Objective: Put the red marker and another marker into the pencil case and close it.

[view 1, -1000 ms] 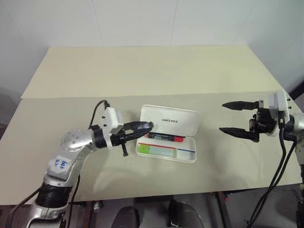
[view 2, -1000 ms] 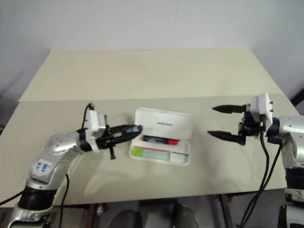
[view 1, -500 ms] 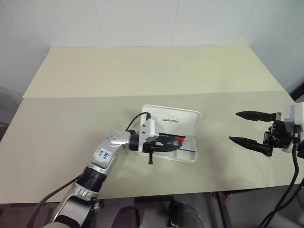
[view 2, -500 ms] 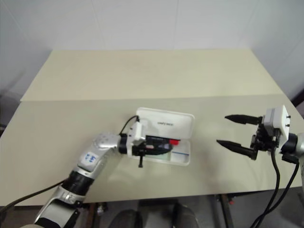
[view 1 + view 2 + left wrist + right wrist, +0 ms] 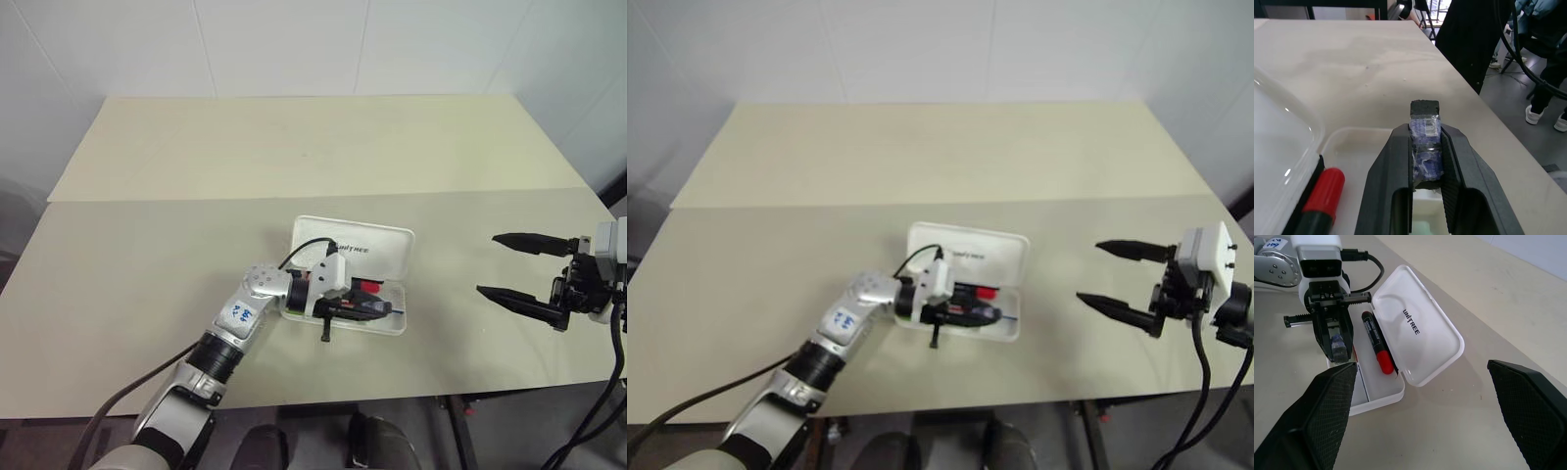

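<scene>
Step in hand (judged): with the red marker (image 5: 1376,341) already in the tray, what is left is to finish loading and shut the lid.
Left tool (image 5: 380,309): reaches across the open tray, roughly level, clenched on a small dark block (image 5: 1424,110) with a bluish label; what the block is cannot be told.
Right tool (image 5: 488,263): released, its two prongs spread wide, empty, held above the tabletop (image 5: 147,255) well apart from the case on the robot's right.
Pencil case (image 5: 382,257): stands open at mid-tabletop, the lid laid back flat on the far side with its lettering up and the tray on the near side.
Tray contents: the red marker lies lengthwise along the hinge side, red cap toward the right end. The end bay under the left fingertips is bare.
Other marker (judged): a pale mint strip (image 5: 1420,227) between the finger bases is probably its barrel, lying in the near lane beneath the left tool.
Doing the step well (judged): the block should go into the bare end bay, not onto the red marker. The fingers should be lifted straight out so that neither marker is dragged. The lid then needs catching at its far edge and swinging toward the robot. The free right tool could steady the tray so the case does not slide.
Risk (judged): a marker riding on the rim would stop the lid from seating.
</scene>
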